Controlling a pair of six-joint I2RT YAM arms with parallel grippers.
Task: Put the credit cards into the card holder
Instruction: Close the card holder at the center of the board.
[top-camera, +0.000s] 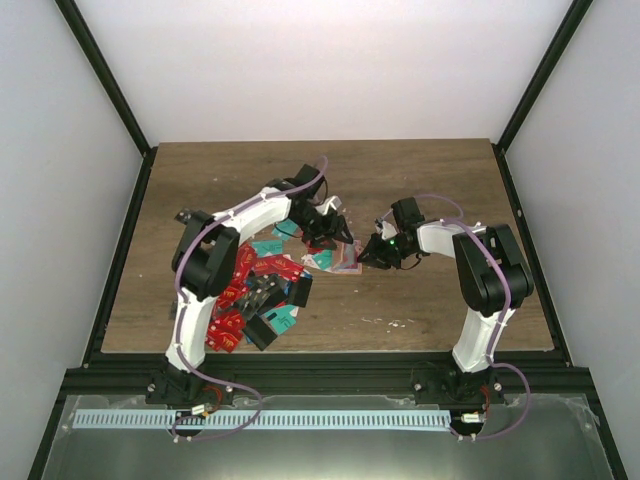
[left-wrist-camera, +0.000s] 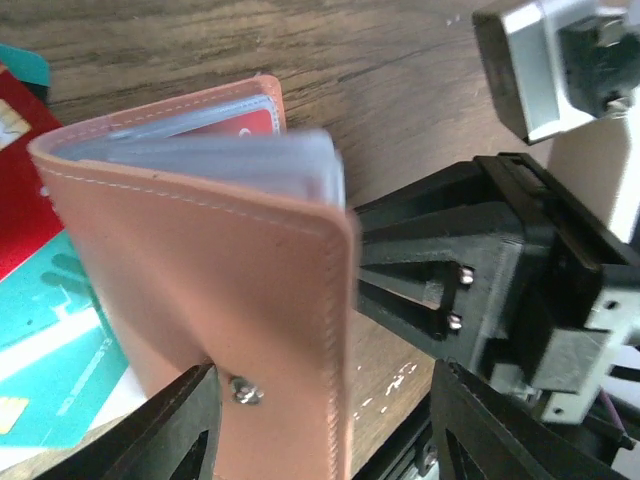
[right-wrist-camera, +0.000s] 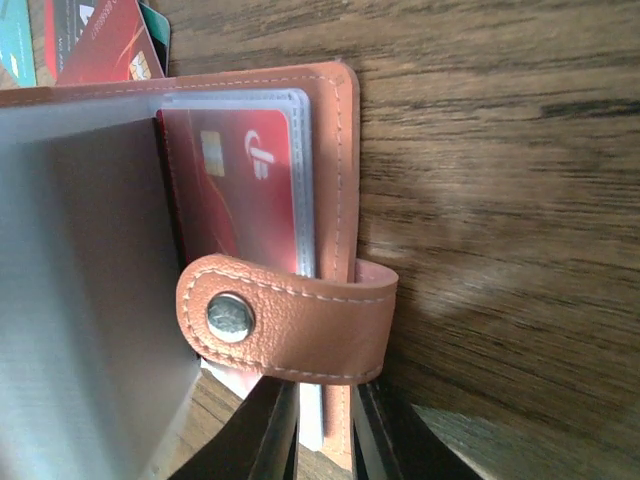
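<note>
The salmon-pink card holder (top-camera: 338, 262) lies open on the table centre, just right of the pile of red, teal and black credit cards (top-camera: 250, 290). In the right wrist view its snap strap (right-wrist-camera: 290, 320) folds over the edge, and a red card (right-wrist-camera: 235, 180) sits in a clear sleeve. My right gripper (right-wrist-camera: 325, 425) is shut on the holder's edge (right-wrist-camera: 345, 180). My left gripper (left-wrist-camera: 320, 425) is open, jaws wide apart, with the raised cover (left-wrist-camera: 200, 260) standing between them against the left finger (left-wrist-camera: 180, 430). In the top view the left gripper (top-camera: 328, 232) and right gripper (top-camera: 372, 252) meet over the holder.
Loose cards lie under and beside the holder: a teal card (left-wrist-camera: 50, 340) and a red card (left-wrist-camera: 15, 200) on the left, more red cards (right-wrist-camera: 100, 40) past its far end. The right gripper's black body (left-wrist-camera: 500, 260) is close to my left fingers. White specks (top-camera: 390, 322) mark the wood.
</note>
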